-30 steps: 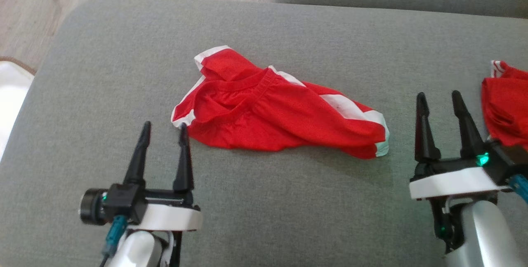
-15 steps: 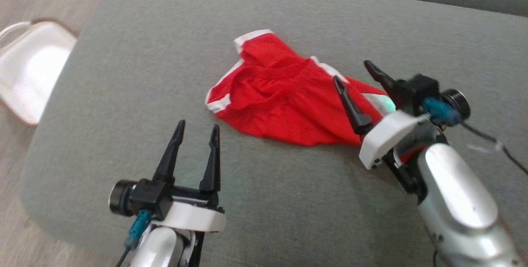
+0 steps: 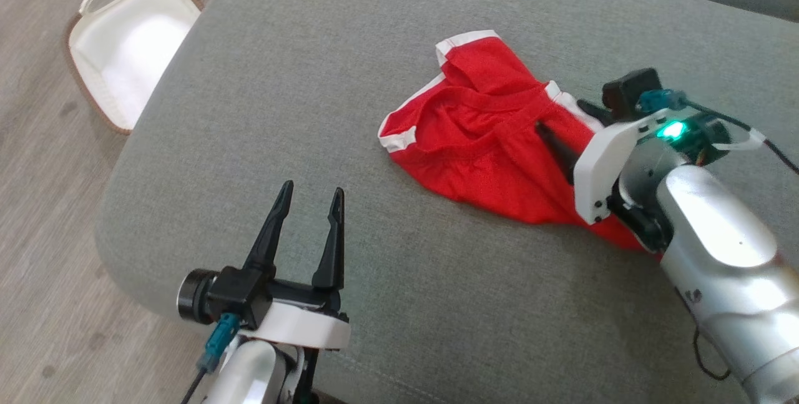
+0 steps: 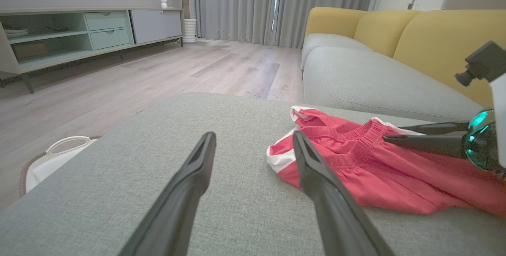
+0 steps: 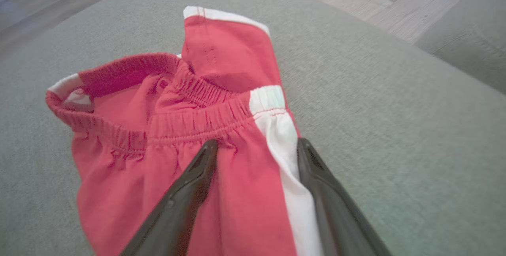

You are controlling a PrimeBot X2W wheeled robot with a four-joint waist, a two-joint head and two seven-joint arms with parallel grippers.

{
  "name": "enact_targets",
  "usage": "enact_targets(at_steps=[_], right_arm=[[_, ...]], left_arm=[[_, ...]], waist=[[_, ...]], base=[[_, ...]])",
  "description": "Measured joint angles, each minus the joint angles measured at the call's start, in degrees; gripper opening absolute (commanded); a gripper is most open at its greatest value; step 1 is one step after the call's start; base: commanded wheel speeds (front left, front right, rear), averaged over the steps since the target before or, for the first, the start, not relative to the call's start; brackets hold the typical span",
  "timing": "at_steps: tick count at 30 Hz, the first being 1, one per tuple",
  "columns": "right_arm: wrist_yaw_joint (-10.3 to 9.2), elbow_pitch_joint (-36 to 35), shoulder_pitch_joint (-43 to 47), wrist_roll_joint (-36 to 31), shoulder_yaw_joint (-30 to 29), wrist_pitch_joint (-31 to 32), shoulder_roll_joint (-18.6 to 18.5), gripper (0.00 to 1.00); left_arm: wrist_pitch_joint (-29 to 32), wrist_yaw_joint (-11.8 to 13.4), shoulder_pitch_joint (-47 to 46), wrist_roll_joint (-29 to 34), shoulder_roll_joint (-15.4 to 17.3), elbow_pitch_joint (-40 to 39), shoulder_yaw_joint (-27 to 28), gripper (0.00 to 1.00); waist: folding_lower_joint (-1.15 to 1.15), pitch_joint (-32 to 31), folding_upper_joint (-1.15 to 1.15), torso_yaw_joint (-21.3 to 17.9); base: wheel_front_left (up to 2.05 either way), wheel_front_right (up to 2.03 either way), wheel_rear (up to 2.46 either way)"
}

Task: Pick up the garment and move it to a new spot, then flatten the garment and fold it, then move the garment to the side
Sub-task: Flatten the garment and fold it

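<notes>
Your right gripper [image 5: 257, 143], jaws wide and gripping nothing, is straddling the crumpled red cloth shorts with white side stripes [image 3: 487, 142] lying on the grey fabric sofa seat [image 3: 299, 54], seemingly lining up a waistband pinch; your left gripper [image 3: 312, 188] is hovering at their seven o'clock, open and empty.

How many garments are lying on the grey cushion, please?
2: the red shorts on the grey cushion, with the right gripper over their white-striped side. The other, a red one seen earlier, is further right, out of view now.
</notes>
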Motion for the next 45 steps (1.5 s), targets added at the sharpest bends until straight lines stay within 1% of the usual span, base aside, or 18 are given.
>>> enact_targets(at_steps=[1, 2, 3, 7, 10, 14, 17, 21, 23, 25, 30, 32, 35, 38, 41, 45], right_arm=[[0.0, 0.69, -0.04, 1.3, 0.92, 0.01, 0.03, 1.0], [0.0, 1.27, -0.07, 2.21, 1.62, 0.0, 0.03, 0.76], [0.0, 1.78, -0.24, 2.75, 2.32, -0.16, 0.0, 0.0], [0.0, 2.79, -2.37, 5.01, 3.24, -3.38, 0.01, 0.0], [0.0, 3.43, -4.44, 6.78, 2.15, -7.54, 0.0, 0.0], [0.0, 4.59, -7.04, 9.61, -3.13, -12.77, -0.36, 0.0], [0.0, 5.48, -10.41, 10.61, -7.69, -15.17, -2.21, 0.0], [0.0, 6.59, -16.66, 9.35, -12.94, -17.97, -6.62, 0.0], [0.0, 6.53, -19.05, 7.47, -14.08, -19.08, -8.42, 0.0], [0.0, 5.69, -20.69, 5.9, -14.67, -19.8, -9.17, 0.0], [0.0, 2.35, -20.98, 2.66, -13.23, -19.58, -8.89, 0.0], [0.0, 0.58, -20.75, 1.91, -11.65, -18.63, -8.26, 0.0], [0.0, -1.91, -18.77, 1.38, -6.93, -16.56, -6.11, 0.0], [0.0, -3.02, -14.25, 1.87, 0.75, -14.23, -3.45, 0.0], [0.0, -3.39, -8.71, 4.22, 10.05, -11.57, -1.01, 0.0], [0.0, -3.09, -3.58, 6.89, 20.94, -10.7, 2.09, 0.0]], left_arm=[[0.0, 0.01, 0.0, -0.07, 0.0, 0.0, -0.03, 1.0], [0.0, 0.03, 0.01, -0.09, -0.01, 0.0, -0.07, 1.0], [0.0, 0.09, 0.01, -0.09, -0.01, -0.01, -0.1, 1.0], [0.0, 0.21, 0.01, -0.51, -0.04, -0.01, -0.14, 1.0], [0.0, 0.42, 0.0, -0.51, -0.09, -0.01, -0.14, 1.0], [0.0, 0.44, 0.02, -0.49, -0.09, -0.01, -0.15, 1.0], [0.0, 0.6, 0.04, -0.49, -0.09, -0.02, -0.12, 1.0], [0.0, 0.59, 0.05, -0.49, -0.1, -0.05, -0.03, 1.0], [0.0, 0.59, 0.13, -0.48, -0.1, -0.07, 0.02, 1.0], [0.0, 0.59, 0.6, -0.44, -0.1, -0.07, 0.04, 1.0], [0.0, 0.59, 0.95, -0.05, -0.09, -0.07, 0.18, 1.0], [0.0, 0.58, 0.96, -0.05, -0.09, -0.07, 0.21, 1.0], [0.0, 0.55, 0.96, -0.05, -0.09, -0.1, 0.2, 1.0], [0.0, 0.51, 0.92, -0.05, -0.08, -0.11, 0.08, 1.0], [0.0, 0.1, 0.72, -0.05, -0.09, -0.08, -0.11, 1.0], [0.0, 0.09, 0.53, -0.05, -0.09, 0.1, -0.34, 1.0]], waist=[[0.0, -0.01, 0.0, 0.15], [0.0, -0.05, 0.0, 0.2], [0.0, -0.07, 0.0, 0.17], [0.0, -0.05, 0.0, -0.47], [0.0, -0.47, 0.0, -1.34], [0.0, -1.56, 0.0, -2.66], [0.0, -2.27, 0.0, -3.92], [0.01, -3.15, 0.0, -5.38], [-0.01, -3.88, 0.0, -5.85], [-0.01, -4.52, 0.0, -6.25], [-0.01, -5.32, 0.0, -6.83], [-0.01, -5.36, 0.0, -6.91], [-0.01, -5.03, 0.0, -6.86], [0.0, -4.53, 0.0, -6.56], [0.0, -4.07, 0.0, -6.08], [0.0, -3.5, 0.0, -5.6]], base=[[0.0, 0.0, 0.0], [0.0, 0.0, 0.0], [0.0, 0.0, 0.0], [0.0, 0.0, 0.0], [0.0, 0.0, 0.0], [0.0, 0.0, 0.0], [0.0, 0.0, 0.0], [0.0, 0.0, 0.0], [0.0, 0.0, 0.0], [0.0, 0.0, 0.0], [0.0, 0.0, 0.0], [0.0, 0.0, 0.0], [0.0, 0.0, 0.0], [0.0, 0.0, 0.0], [0.0, 0.0, 0.0], [0.0, 0.0, 0.0]])
